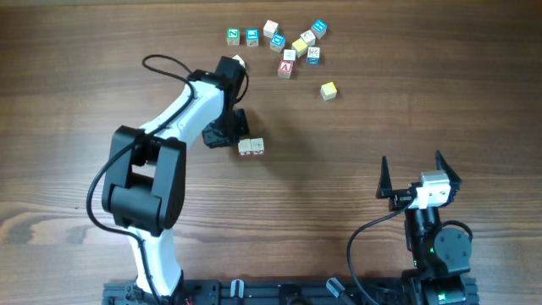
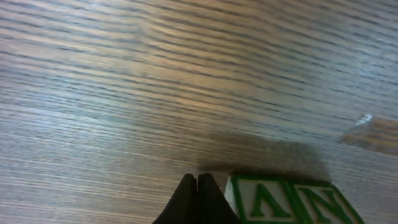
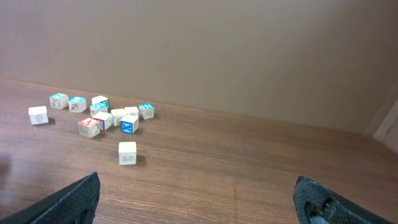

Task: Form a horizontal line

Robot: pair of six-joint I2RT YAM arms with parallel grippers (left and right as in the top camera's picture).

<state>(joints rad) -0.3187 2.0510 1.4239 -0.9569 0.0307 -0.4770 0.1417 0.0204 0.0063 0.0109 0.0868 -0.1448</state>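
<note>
Soft, even light falls from above on the wooden table (image 1: 381,102) in the overhead view, which is sharp throughout; the loose cubes (image 1: 299,45) cast only short, faint shadows. The left wrist view is smeared and soft; pale bluish glare washes the grain at upper left; a dark shadow lies behind the two green-lettered cubes (image 2: 286,202); a clear, flat shape (image 2: 370,132) at the right edge is perhaps a piece of tape. The right wrist view is dimmer and warmer, crisp mid-frame; the right gripper's fingers (image 3: 74,199) are dark and out of focus.
</note>
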